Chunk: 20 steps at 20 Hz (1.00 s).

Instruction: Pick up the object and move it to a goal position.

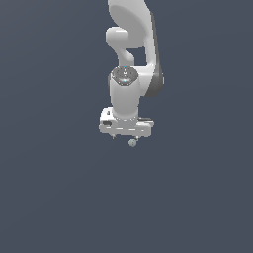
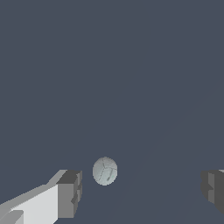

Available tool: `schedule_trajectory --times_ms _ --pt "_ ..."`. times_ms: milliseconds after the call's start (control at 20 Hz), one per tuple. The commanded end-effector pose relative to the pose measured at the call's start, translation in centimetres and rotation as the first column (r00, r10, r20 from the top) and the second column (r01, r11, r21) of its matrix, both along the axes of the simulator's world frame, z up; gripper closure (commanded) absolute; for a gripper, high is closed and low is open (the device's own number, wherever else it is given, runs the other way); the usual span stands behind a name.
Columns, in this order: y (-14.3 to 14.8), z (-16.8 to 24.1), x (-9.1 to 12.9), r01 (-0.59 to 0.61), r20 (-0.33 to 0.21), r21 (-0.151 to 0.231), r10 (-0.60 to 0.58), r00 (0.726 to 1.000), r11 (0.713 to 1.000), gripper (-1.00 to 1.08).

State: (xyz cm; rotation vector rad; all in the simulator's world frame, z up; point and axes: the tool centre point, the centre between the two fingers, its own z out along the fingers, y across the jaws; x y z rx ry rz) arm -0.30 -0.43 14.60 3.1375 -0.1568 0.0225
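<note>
Between wide-spread fingers: tiny pale grey-green ball (image 2: 105, 170), round, faint crackled surface, nearer one dark blocky fingertip (image 2: 70, 194) than the other, touching neither. Exterior view: ball (image 1: 132, 143) just under white glossy end effector (image 1: 125, 137). End effector (image 2: 142, 190) wide open, gripping nothing. Smooth white rounded arm (image 1: 129, 74) above. Plain matte dark slate-blue backdrop (image 1: 49, 197).

The arm (image 1: 131, 64) is seen head-on from a distance in the exterior view; the ball (image 1: 132, 143) (image 2: 105, 171) is shared with the close wrist view.
</note>
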Motion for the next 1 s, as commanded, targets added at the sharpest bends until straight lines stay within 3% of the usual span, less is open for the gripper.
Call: schedule_trajectory --times_ms 0,550,950 --pt "0.6 -1.2 -0.6 0.03 -0.003 0.001 -0.03 1.0 1.0 -0.92" --pt "3.2 -6.4 -4.0 0.181 -0.012 0.002 -0.181 0.983 0.983 -0.92" --pt "3.7 -7.5 -4.8 0.215 -0.014 0.001 -0.215 0.976 0.977 -0.92"
